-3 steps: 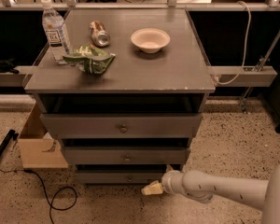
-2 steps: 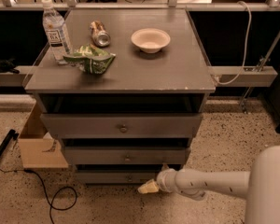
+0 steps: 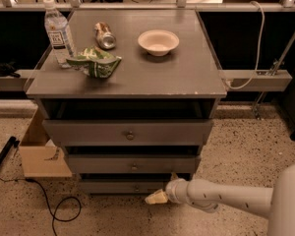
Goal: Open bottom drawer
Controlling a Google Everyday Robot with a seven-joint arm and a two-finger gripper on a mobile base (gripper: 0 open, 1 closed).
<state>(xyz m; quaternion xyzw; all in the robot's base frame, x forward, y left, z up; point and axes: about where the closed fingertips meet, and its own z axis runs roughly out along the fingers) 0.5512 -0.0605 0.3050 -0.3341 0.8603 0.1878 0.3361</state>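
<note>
**Inspector:** Arm, position?

**Assistant:** One white arm [image 3: 231, 201] is in view. It enters from the lower right and reaches leftward, close to level.

**Inspector:** Wrist?

**Assistant:** The wrist [image 3: 179, 191] is a rounded white joint in line with the forearm, with no marked bend.

**Inspector:** Gripper?

**Assistant:** The gripper [image 3: 156, 197] is cream-coloured and sits at the arm's left end, low in the view and just right of centre. It points left and slightly downward.

**Inspector:** Anything further?

**Assistant:** A broad, rounded white body [image 3: 291, 200] fills the bottom right corner where the arm begins.
</note>
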